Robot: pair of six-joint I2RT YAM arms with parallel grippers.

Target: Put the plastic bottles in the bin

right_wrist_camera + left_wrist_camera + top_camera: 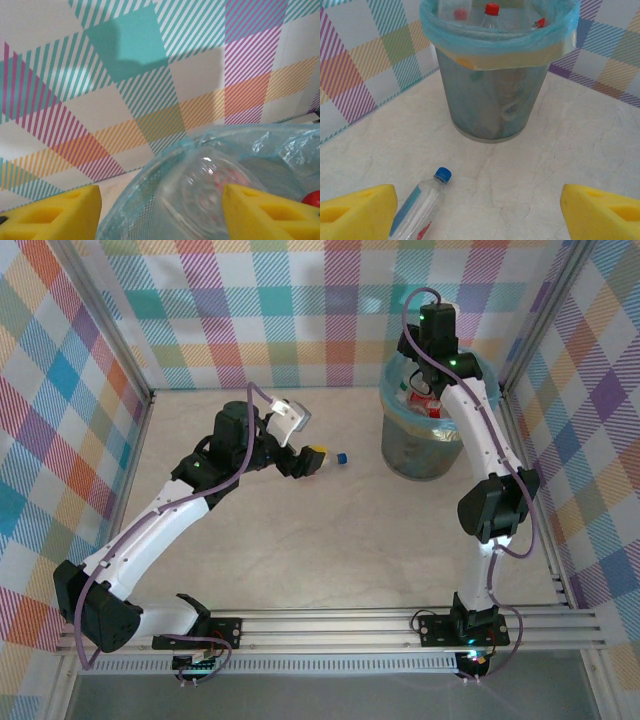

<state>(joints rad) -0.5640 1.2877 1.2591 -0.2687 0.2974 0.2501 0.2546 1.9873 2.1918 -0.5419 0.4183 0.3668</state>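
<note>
On the table seen from above, your left gripper (314, 460) is hovering beside a blue-capped bottle (342, 457) lying left of the bin (400, 455), and your right arm (478, 425) is reaching over the bin. At the left wrist, the yellow fingers (357, 210) are standing wide apart, with that bottle lying beside one of them and red-capped bottles (491, 9) resting inside the bin. At the right wrist, your right gripper (161, 215) is standing apart over the bin's bag (280, 145), with a clear bottle (205, 190) showing between its fingers; you cannot tell whether it is touching them
</note>
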